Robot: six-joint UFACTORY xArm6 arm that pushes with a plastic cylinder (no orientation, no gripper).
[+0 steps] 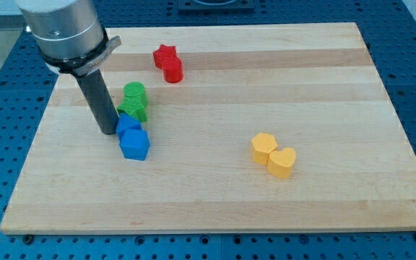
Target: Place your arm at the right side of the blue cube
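The blue cube (134,144) lies left of the board's middle, with a second blue block (127,124) touching it just above. My rod comes down from the view's top left and my tip (107,131) rests on the board just left of the upper blue block, up and to the left of the blue cube, close to or touching the blocks. Two green blocks (134,101) sit just above the blue pair, right of the rod.
A red star block (165,55) and a red cylinder (172,71) sit near the view's top. Two yellow blocks (263,148) (282,162) lie together right of the middle. The wooden board (338,87) rests on a blue perforated table.
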